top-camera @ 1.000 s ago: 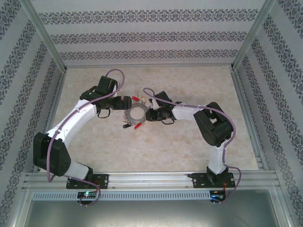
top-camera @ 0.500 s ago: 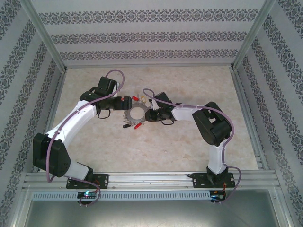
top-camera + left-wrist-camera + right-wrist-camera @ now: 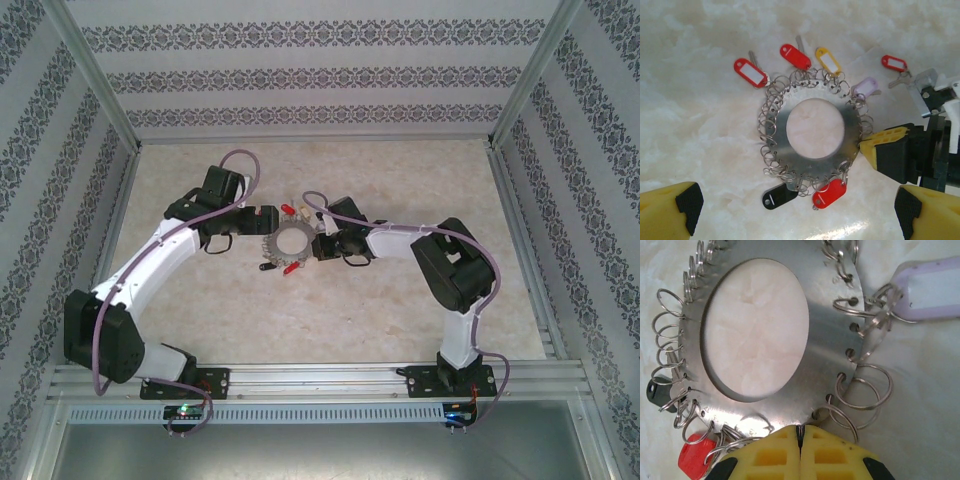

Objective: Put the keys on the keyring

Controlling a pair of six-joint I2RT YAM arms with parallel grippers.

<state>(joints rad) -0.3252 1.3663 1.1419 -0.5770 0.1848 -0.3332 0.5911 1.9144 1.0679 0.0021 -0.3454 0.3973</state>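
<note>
Keyring flat on marbled table, about mid-table in overhead view, between the two grippers. Flat grey disc with round hole, rim fringed all round with small split rings. Hung from far rim: two red tags, yellow tag, lavender tag. Hung from near rim: black tag and one more red one, side by side.

Keys loose on table off keyring's far right side, with own small red label. Apart from keyring, close beside right gripper's body. Not yet on keyring.

Right gripper low at keyring's right rim, yellow pads clenched together with only a thin seam between, tips touching rim. Something thin and dark entering seam. Cannot tell whether a split ring is pinched there or nothing is held. Up close from right wrist: disc hole above pads, lavender tag at upper right, red and black ones at lower left.

Left gripper above table on keyring's left side, jaws released and spread wide, yellow fingertips at both bottom corners of own view. Nothing held, nothing touched.

From overhead: left gripper just left of keyring, right gripper just right of it, both arms bent inward toward each other.
</note>
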